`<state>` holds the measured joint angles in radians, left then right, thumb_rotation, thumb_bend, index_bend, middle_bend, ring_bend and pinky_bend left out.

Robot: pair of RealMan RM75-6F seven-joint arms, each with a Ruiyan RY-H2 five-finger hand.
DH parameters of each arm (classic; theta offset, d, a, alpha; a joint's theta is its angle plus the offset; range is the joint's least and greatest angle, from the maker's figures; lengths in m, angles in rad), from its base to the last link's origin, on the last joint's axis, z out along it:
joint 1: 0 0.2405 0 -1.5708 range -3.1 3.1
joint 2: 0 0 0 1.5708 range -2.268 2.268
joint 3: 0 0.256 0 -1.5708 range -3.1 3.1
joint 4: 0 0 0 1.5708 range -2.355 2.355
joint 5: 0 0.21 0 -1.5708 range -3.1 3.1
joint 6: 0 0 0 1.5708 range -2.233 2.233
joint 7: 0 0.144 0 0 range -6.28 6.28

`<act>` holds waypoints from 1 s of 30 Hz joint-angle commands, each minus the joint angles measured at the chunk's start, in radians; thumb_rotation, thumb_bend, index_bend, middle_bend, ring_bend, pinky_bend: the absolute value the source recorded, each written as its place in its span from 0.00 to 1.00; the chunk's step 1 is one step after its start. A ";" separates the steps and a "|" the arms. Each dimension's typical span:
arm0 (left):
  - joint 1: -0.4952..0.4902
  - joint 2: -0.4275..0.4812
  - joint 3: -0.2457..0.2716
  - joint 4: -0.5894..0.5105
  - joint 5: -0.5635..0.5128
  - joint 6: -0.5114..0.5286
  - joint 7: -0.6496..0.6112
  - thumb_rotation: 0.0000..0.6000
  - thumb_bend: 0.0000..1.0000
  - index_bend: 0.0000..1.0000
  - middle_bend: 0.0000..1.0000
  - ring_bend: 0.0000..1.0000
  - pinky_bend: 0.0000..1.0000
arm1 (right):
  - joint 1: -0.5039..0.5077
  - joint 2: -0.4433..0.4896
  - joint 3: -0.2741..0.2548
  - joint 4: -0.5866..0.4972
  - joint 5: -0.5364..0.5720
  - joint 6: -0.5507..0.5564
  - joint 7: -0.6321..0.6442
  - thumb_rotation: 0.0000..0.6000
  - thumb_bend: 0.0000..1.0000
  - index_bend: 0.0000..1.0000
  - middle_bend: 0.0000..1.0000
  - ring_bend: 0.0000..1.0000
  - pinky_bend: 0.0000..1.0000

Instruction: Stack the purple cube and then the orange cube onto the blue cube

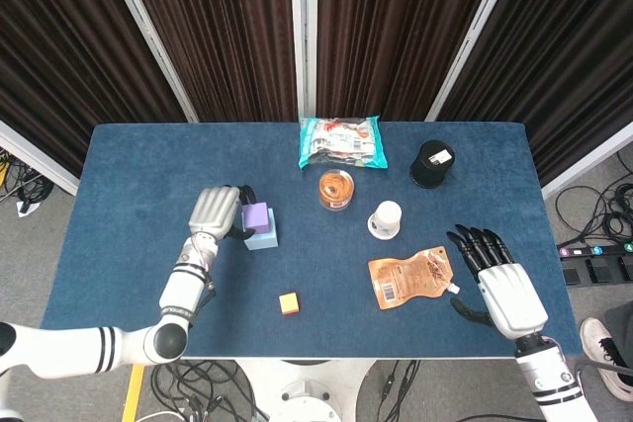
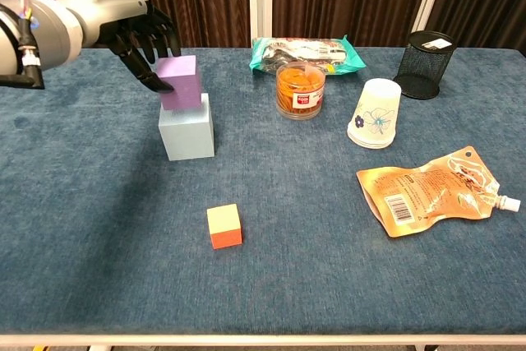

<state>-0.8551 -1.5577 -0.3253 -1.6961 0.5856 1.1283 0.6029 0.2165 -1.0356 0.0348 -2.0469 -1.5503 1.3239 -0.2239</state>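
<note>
My left hand [image 1: 217, 211] [image 2: 138, 36] grips the purple cube [image 1: 256, 216] [image 2: 180, 81] and holds it over the pale blue cube [image 1: 262, 237] [image 2: 187, 128]. The purple cube is tilted and looks to touch the blue cube's top toward its left edge. Nearer the table's front edge, the orange cube [image 1: 289, 303] [image 2: 223, 226] lies by itself. At the right front of the table my right hand [image 1: 497, 282] hovers open with fingers spread, holding nothing; the chest view does not show it.
Behind the cubes stand a jar of orange snacks [image 2: 300, 90], a teal snack bag [image 2: 306, 53], an upside-down paper cup [image 2: 375, 113] and a black mesh cup [image 2: 426, 53]. An orange pouch [image 2: 431, 189] lies at the right front, beside my right hand.
</note>
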 commanded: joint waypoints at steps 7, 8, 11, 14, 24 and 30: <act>-0.010 -0.025 0.020 0.034 0.014 -0.001 -0.018 1.00 0.27 0.50 0.58 0.40 0.48 | 0.000 0.005 0.000 -0.002 0.001 0.002 0.013 1.00 0.13 0.00 0.02 0.00 0.00; -0.012 -0.029 0.027 0.049 0.027 0.001 -0.017 1.00 0.27 0.50 0.58 0.40 0.48 | 0.000 0.007 0.000 -0.002 0.001 0.001 0.012 1.00 0.13 0.00 0.02 0.00 0.00; -0.012 -0.044 0.037 0.077 0.046 0.001 -0.027 1.00 0.27 0.50 0.58 0.40 0.48 | -0.001 0.008 0.000 -0.003 0.001 0.001 0.012 1.00 0.13 0.00 0.02 0.00 0.00; -0.009 -0.056 0.037 0.086 0.048 -0.001 -0.043 1.00 0.27 0.50 0.58 0.40 0.48 | -0.001 0.008 -0.001 -0.003 0.003 0.000 0.011 1.00 0.13 0.00 0.02 0.00 0.00; 0.001 -0.076 0.045 0.119 0.076 -0.022 -0.094 1.00 0.26 0.43 0.54 0.39 0.46 | 0.002 0.012 0.002 -0.010 0.012 -0.003 0.011 1.00 0.13 0.00 0.02 0.00 0.00; 0.018 -0.048 0.042 0.097 0.106 -0.035 -0.136 1.00 0.18 0.29 0.38 0.30 0.39 | 0.001 0.012 0.001 -0.010 0.011 -0.003 0.016 1.00 0.13 0.00 0.02 0.00 0.00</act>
<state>-0.8426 -1.6157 -0.2822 -1.5885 0.6831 1.0926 0.4733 0.2181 -1.0233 0.0362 -2.0573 -1.5389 1.3212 -0.2075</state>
